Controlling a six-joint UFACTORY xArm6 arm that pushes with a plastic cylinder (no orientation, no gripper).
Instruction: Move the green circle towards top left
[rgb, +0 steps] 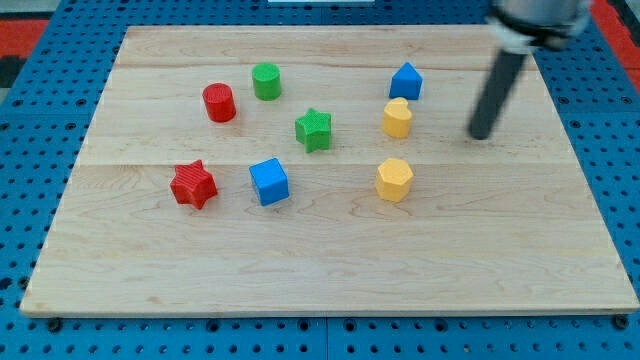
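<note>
Wooden board (330, 270) carries eight blocks, nothing stacked. Landmark: green circle (266, 81), a short upright cylinder, flat top, sitting toward the board's top left part. Red circle (219, 102) just beside it, lower left, not touching. Green star (313, 129) lower right of it, apart. Blue cube (269, 181) and red star (193, 184) well below it. Blue triangular block (406, 81) level with it, far to the view's right; two yellow blocks (397, 117) (394, 179) below that one. Bare wood lies above and left of the green circle up to the board edge. My tip (481, 134) is a plain rod, no jaws, holding nothing, touching no block, well right of the green circle, past the yellow blocks
</note>
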